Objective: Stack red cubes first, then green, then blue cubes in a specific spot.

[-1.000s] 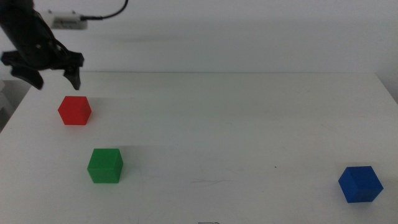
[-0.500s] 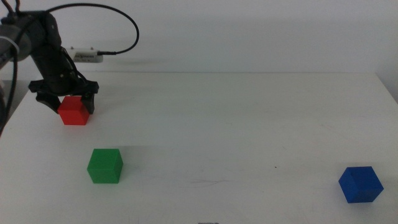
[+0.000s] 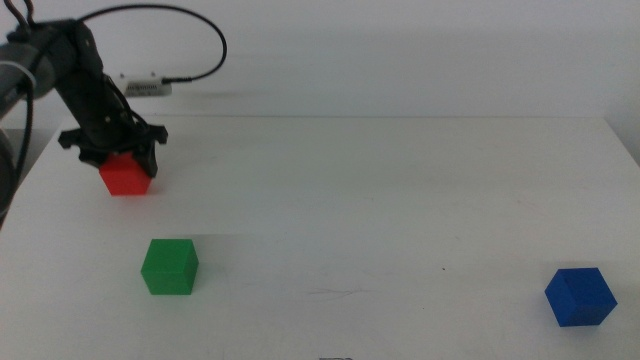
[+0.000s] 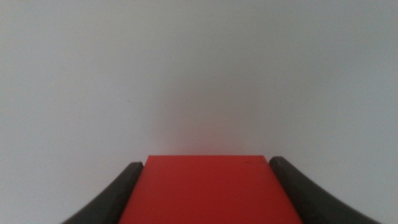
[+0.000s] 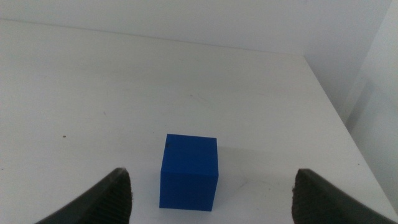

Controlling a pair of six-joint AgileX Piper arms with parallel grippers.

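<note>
The red cube (image 3: 125, 177) is just lifting off the white table at the far left, and my left gripper (image 3: 120, 160) is down over it. In the left wrist view the red cube (image 4: 208, 190) fills the gap of the left gripper (image 4: 208, 177), with both dark jaws pressed against its sides. The green cube (image 3: 169, 266) stands alone, nearer the front on the left. At the front right lies the blue cube (image 3: 579, 296). The right wrist view shows this blue cube (image 5: 189, 171) on the table just ahead of my right gripper (image 5: 212, 180), which is open wide with nothing in it.
A black cable (image 3: 190, 30) and a small white box (image 3: 145, 87) are fixed to the left arm at the back left. The table's right edge (image 3: 622, 140) runs close to the blue cube. The right arm itself does not show in the middle view.
The left gripper came down from above the table's back left, straddled the red cube and closed on it. The cube has shifted slightly to the right. The green and blue cubes stayed put.
</note>
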